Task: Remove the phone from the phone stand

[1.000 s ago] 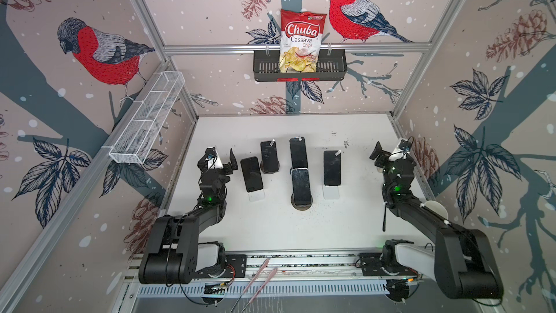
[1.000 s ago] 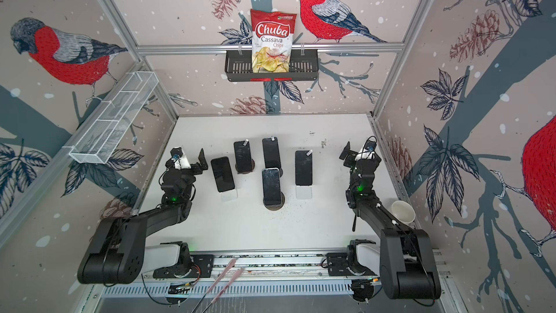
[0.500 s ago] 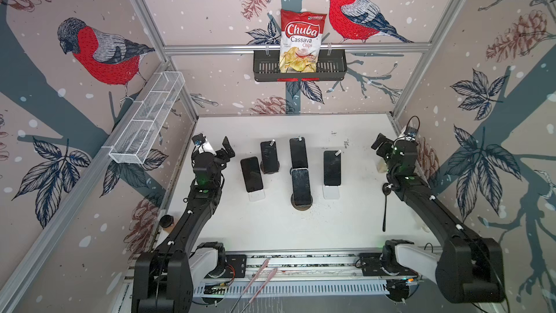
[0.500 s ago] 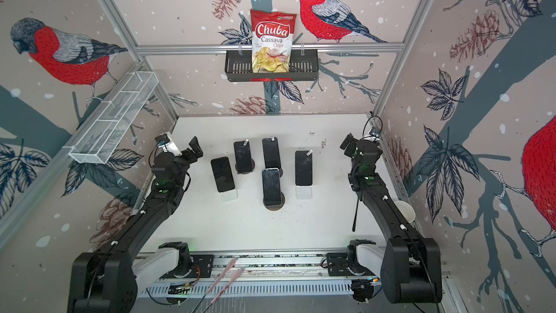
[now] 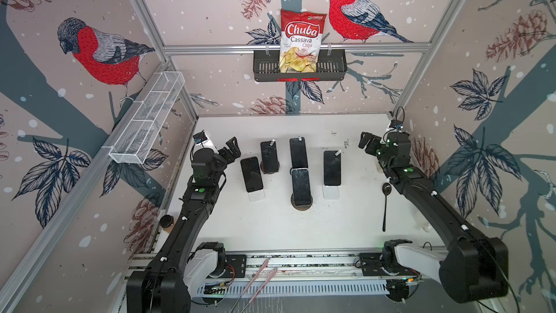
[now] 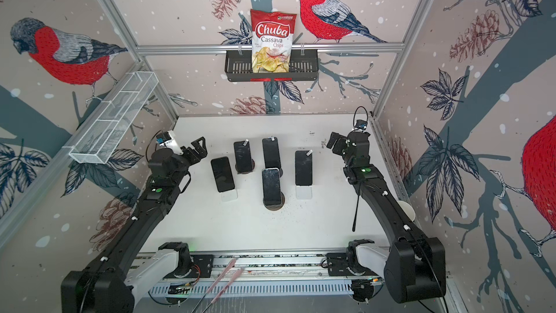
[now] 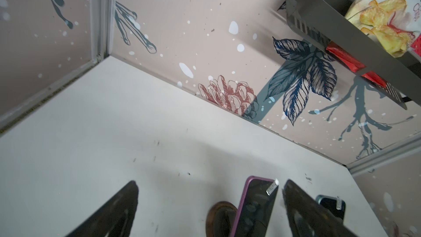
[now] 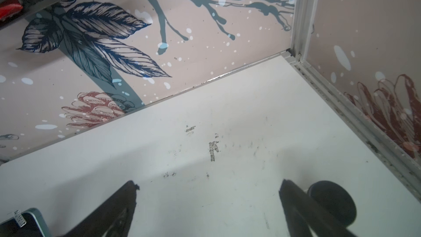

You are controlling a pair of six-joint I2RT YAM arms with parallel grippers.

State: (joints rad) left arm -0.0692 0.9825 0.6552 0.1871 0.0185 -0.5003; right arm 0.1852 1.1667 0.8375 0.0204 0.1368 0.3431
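on round stand (image 5: pixel 301 207), glossy rectangular phone (image 5: pixel 301 186) (speckled)

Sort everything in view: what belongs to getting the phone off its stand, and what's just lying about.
Job:
- the phones, e.g. front phone
- their stands, e.g. white stand
- left gripper and right gripper, both open

Lying about:
- chips bag
- black basket
- wire tray
- spoon
- cup
- pink sticks

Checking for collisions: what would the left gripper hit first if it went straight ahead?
Likely the purple-cased phone, which sits inside the left gripper's open span, off-centre. Depth is unclear, so it might pass over it.
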